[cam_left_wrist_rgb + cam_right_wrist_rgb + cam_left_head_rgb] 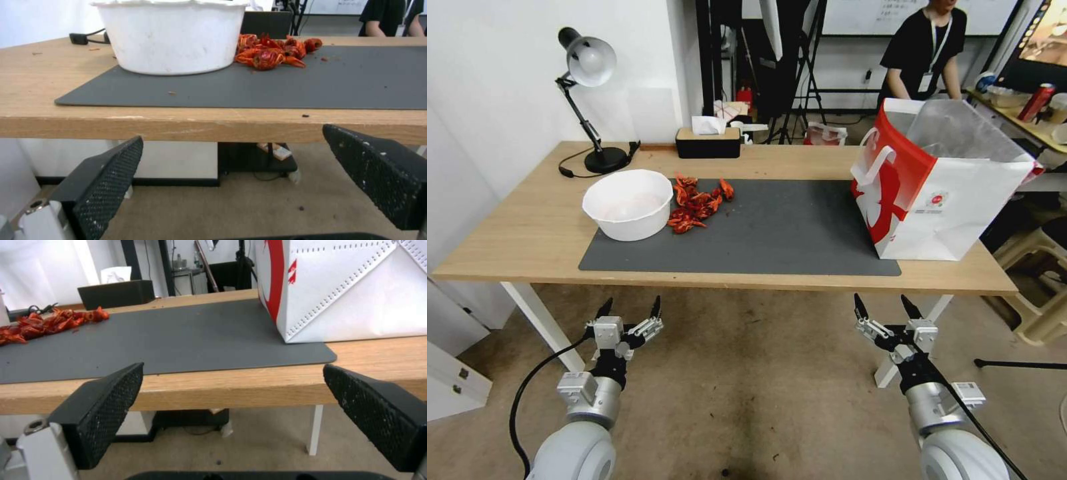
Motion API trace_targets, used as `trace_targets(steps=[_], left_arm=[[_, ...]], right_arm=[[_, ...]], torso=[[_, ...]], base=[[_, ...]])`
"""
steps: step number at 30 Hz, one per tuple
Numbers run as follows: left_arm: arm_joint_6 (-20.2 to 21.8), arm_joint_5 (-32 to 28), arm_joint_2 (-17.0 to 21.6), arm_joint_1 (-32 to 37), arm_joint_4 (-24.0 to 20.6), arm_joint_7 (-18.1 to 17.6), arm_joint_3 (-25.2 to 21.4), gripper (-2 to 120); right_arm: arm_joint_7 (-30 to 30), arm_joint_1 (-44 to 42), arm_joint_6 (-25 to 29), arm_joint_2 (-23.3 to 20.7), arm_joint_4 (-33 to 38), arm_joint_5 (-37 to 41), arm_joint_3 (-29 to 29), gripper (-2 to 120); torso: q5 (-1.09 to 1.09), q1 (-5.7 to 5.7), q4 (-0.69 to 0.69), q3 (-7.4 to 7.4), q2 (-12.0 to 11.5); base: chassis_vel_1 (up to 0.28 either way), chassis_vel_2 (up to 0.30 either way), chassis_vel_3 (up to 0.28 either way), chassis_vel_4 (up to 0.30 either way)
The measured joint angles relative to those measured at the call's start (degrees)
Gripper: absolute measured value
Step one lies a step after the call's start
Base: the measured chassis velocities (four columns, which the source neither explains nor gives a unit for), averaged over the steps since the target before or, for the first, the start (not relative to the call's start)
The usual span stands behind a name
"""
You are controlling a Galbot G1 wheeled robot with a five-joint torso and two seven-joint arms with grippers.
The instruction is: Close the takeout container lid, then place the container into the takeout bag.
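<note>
The takeout bag (960, 207) stands upright and open at the right end of the dark mat (774, 230), white with red sides and silvery lining; its white wall (356, 290) also rises in the right wrist view. The takeout container and its lid are out of view. My left gripper (632, 303) hangs open below the table's front edge, level with the white bowl (627, 203). My right gripper (882, 300) is open too, below the front edge near the bag. Each wrist view shows its own gripper, left (231, 133) and right (233, 366), with nothing between the fingers.
A pile of red crayfish shells (697, 203) lies on the mat beside the bowl (173, 36). A desk lamp (590, 100) and a black tissue box (707, 142) stand at the back of the wooden table (514, 233). A stool sits at the right.
</note>
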Motion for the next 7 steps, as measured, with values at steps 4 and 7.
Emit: trace_targets(steps=[4, 7], left_arm=[[0.0, 0.0, 0.0, 0.0, 0.0, 0.0, 0.0, 100], [0.0, 0.0, 0.0, 0.0, 0.0, 0.0, 0.0, 100]], right_arm=[[0.0, 0.0, 0.0, 0.0, 0.0, 0.0, 0.0, 100], [0.0, 0.0, 0.0, 0.0, 0.0, 0.0, 0.0, 100]], torso=[[0.0, 0.0, 0.0, 0.0, 0.0], [0.0, 0.0, 0.0, 0.0, 0.0]], base=[[0.0, 0.0, 0.0, 0.0], [0.0, 0.0, 0.0, 0.0]])
